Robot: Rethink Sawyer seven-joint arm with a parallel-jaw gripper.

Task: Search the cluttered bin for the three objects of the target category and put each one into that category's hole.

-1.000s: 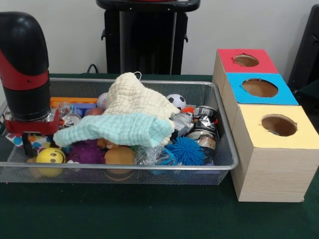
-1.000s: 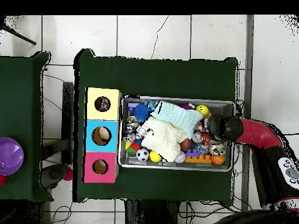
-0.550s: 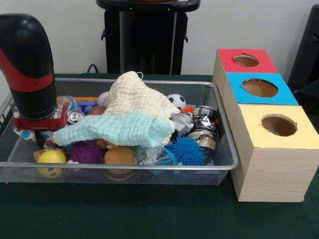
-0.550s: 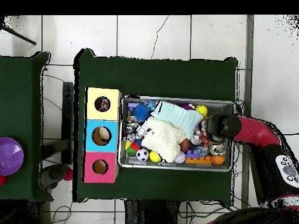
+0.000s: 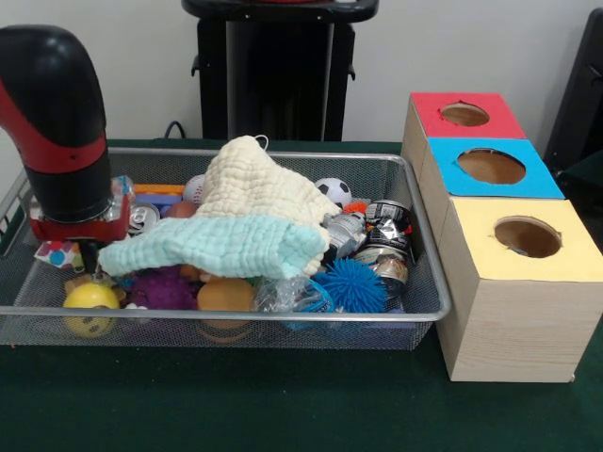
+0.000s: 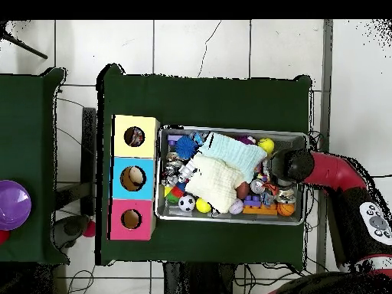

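Observation:
My gripper (image 5: 87, 250) hangs under the red and black arm at the left end of the wire mesh bin (image 5: 226, 318), low among the clutter, and its tips are hidden. Just below it lie a yellow smiley ball (image 5: 91, 299) and a purple spiky ball (image 5: 162, 287), with a dented can (image 5: 141, 218) beside it. A cream cloth (image 5: 254, 184) and a mint cloth (image 5: 217, 245) cover the bin's middle. A blue spiky ball (image 5: 353, 282), a soccer ball (image 5: 332, 190) and crushed cans (image 5: 386, 226) lie further right. From overhead the gripper (image 6: 285, 167) is at the bin's right end.
Three wooden boxes with holes stand right of the bin: red top (image 5: 464, 114), blue top (image 5: 491, 166), yellow top (image 5: 528, 237). Orange and blue building blocks (image 6: 264, 205) lie near the gripper. A purple bowl (image 6: 11, 205) rests on a separate table.
The arm has shifted slightly right in the front view, further over the bin's left end, and the gripper stays at the same height among the objects.

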